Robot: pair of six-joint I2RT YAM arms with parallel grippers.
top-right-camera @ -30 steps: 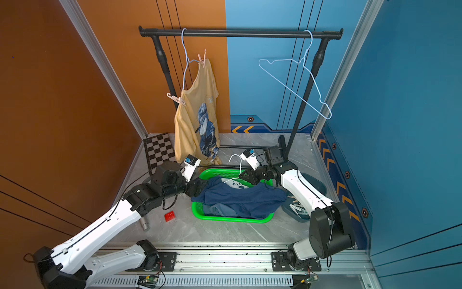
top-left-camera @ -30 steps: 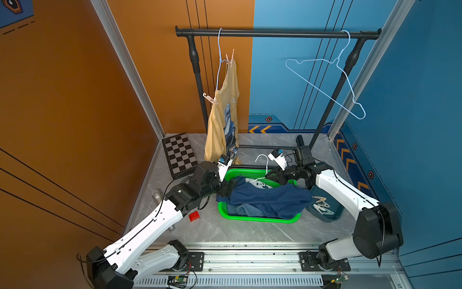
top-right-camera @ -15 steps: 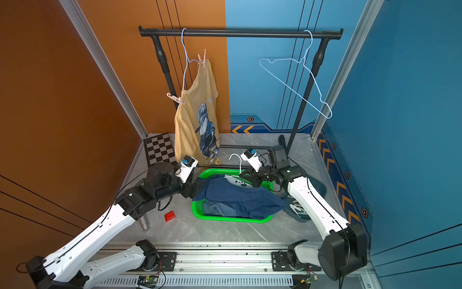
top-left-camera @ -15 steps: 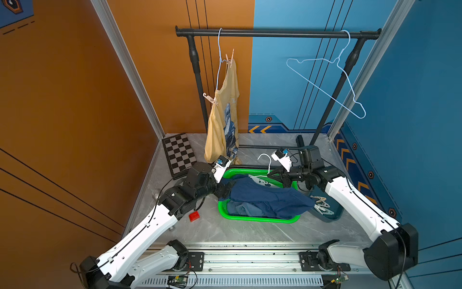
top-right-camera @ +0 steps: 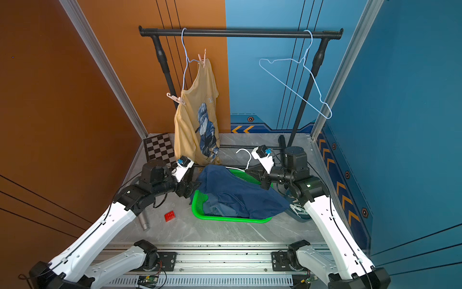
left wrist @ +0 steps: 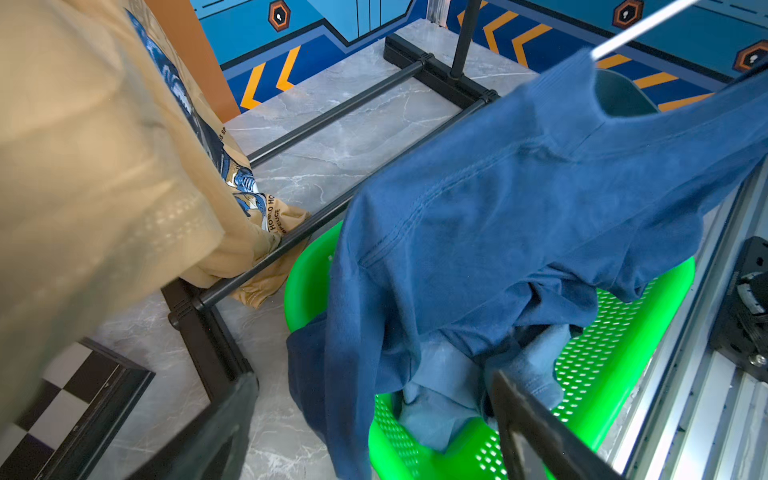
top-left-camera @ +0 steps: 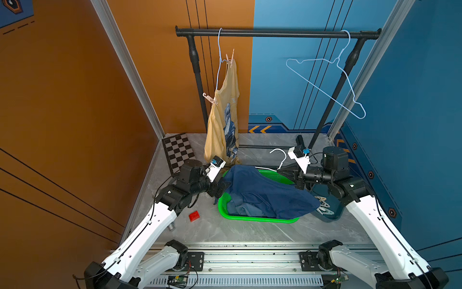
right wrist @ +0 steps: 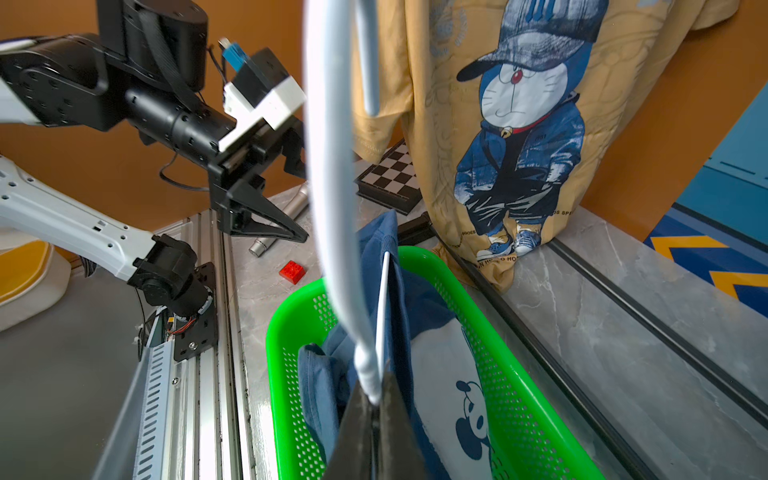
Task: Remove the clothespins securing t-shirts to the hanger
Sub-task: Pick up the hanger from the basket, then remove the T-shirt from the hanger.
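Left tool [top-left-camera: 222, 188] wider, beside blue t-shirt [top-left-camera: 262, 192]

Black rail [top-left-camera: 275, 33] spans the back. A pale yellow t-shirt [top-left-camera: 221, 125] hangs from a light blue wire hanger [top-left-camera: 219, 57], turned nearly edge-on. Two pink pins hold it: the upper clothespin [top-left-camera: 231, 56] stands at the high shoulder, and the lower clothespin [top-left-camera: 209, 98] juts out at the low shoulder. A bare hanger [top-left-camera: 325, 85] tilts near the rail's other end. Below, a blue t-shirt [top-left-camera: 265, 192] lies draped over a green basket [top-left-camera: 257, 220]. The right gripper [top-left-camera: 282, 172] is pinched to a point on a white hanger [top-left-camera: 281, 155] at the shirt's neck. The left gripper [top-left-camera: 223, 186] has its jaws parted, just beside the shirt's opposite edge. Loose clothespins [top-left-camera: 325, 204] lie in a dark tray [top-left-camera: 332, 218].
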